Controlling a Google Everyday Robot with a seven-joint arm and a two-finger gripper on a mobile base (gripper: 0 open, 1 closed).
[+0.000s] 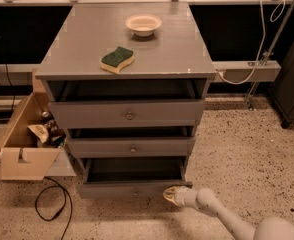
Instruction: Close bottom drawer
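Note:
The grey cabinet (122, 39) has three drawers. The bottom drawer (132, 188) is the lowest, with a slim grey front, and stands pulled out so its dark inside shows. My gripper (170, 194) is low, near the floor, right at the right end of that drawer's front panel. The white arm runs from it to the lower right corner. The drawer's knob is not clear to see.
A green sponge (117, 59) and a white bowl (143, 24) lie on the cabinet top. An open cardboard box (24, 144) with items stands at the left. A black cable (52, 204) loops on the speckled floor. A white cable (247, 69) hangs at the right.

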